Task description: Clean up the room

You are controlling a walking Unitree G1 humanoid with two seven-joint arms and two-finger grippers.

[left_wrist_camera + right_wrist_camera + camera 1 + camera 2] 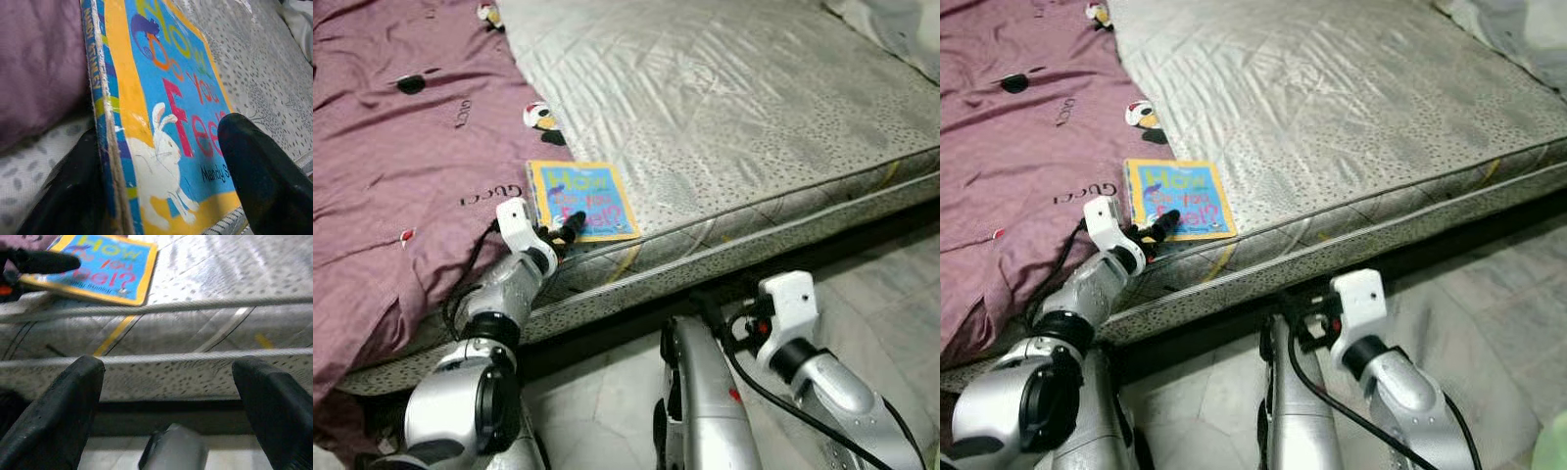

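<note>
At the near edge of the bare mattress [734, 117], just beside the purple blanket [391, 166], lies a thin picture book [581, 199], probably stiff, light and slick-covered. The left gripper [560, 236] straddles its spine corner, fingers spread, not yet clamped; that edge looks the best hold. The right gripper [171, 396] hangs low, fingers apart and empty.

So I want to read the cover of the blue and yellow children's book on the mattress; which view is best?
The left wrist view: the blue and yellow children's book is close, straddled by the left gripper. Both eye views show it small; the right wrist view shows it partly hidden.
</note>
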